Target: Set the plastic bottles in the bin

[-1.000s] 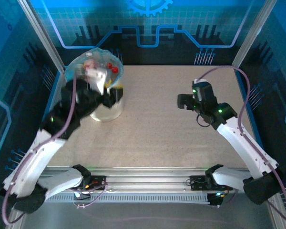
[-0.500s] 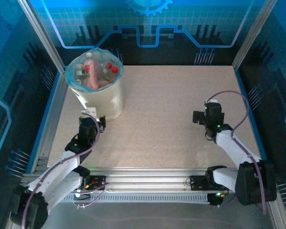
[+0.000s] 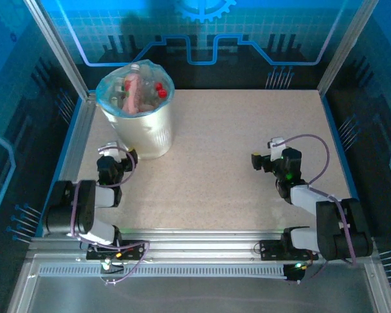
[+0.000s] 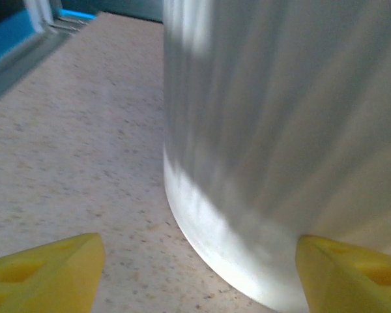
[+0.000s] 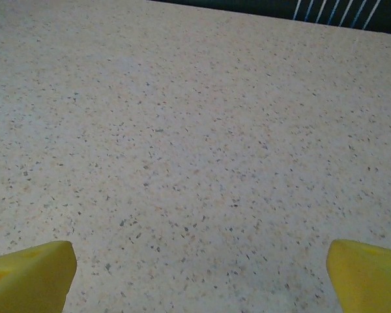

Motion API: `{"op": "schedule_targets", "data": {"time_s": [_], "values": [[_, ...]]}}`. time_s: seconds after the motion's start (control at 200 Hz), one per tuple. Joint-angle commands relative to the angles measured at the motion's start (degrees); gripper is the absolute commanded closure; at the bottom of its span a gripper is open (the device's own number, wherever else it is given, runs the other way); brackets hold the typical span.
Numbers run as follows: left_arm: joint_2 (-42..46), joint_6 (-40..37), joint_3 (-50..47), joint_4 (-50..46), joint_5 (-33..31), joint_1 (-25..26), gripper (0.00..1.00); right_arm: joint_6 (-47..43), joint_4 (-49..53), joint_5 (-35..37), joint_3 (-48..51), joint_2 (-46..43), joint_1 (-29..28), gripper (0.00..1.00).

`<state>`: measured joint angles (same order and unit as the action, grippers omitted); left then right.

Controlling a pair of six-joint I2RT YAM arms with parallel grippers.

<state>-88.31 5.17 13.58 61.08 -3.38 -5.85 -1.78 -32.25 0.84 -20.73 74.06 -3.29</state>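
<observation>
Fingertips [image 4: 49,274] of the left gripper [image 4: 195,290], yellow and wedge-shaped, sit in the two bottom corners of the left wrist view, spread wide with nothing caught between them. Beyond the gap lies speckled table [image 4: 72,163], and just past that the white ribbed wall of the bin [image 4: 280,130] rises, blurred, across the centre and right of the frame, its base resting on the tabletop. From above, the left gripper [image 3: 115,156] lies low at the left of the picture, pointing up-frame at the foot of the bin [image 3: 146,134], near it, though contact cannot be judged. The bin stands upright in the upper left of the overhead frame, lined with a light-blue bag [image 3: 106,101] folded over its rim. The plastic bottles [image 3: 133,91] are heaped inside it, a pink-labelled one standing tallest with red caps beside it. The right gripper [image 5: 195,280] is likewise spread wide and empty, its yellow tips at the bottom corners of its own view over bare table; overhead, the right gripper [image 3: 260,160] sits right of centre, well apart from the bin.
</observation>
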Motion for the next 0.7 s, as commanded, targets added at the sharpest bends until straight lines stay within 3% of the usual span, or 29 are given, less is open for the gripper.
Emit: {"op": "schedule_targets", "data": {"time_s": [0.0,0.11,0.24,0.3,0.36,0.695], "values": [[-1.5,-0.9,-0.8,10.0,8.7,0.1,0.18,-1.4,-3.0,-4.3,-3.2,2.0,1.3,0.0],[-1.1,-0.1,0.3,7.4,6.9,0.1,0.14,-0.5,-12.1,-6.7,-0.5,6.0,1.5,0.0],[-0.8,0.2,0.9,5.7,5.4,0.1,0.02,-1.3,-19.5,-2.7,0.6,11.7,-0.4,0.0],[-0.6,0.1,1.2,4.8,4.9,0.2,0.01,-0.4,-15.7,0.1,-1.0,11.2,-0.6,0.0],[-0.6,-0.1,1.7,4.0,4.5,0.6,0.01,2.4,-11.4,7.3,-3.9,12.1,-1.0,0.0],[-0.3,-4.6,8.3,-8.7,5.7,3.5,0.01,3.0,-12.7,8.0,-3.1,12.0,-0.7,0.0]]}}
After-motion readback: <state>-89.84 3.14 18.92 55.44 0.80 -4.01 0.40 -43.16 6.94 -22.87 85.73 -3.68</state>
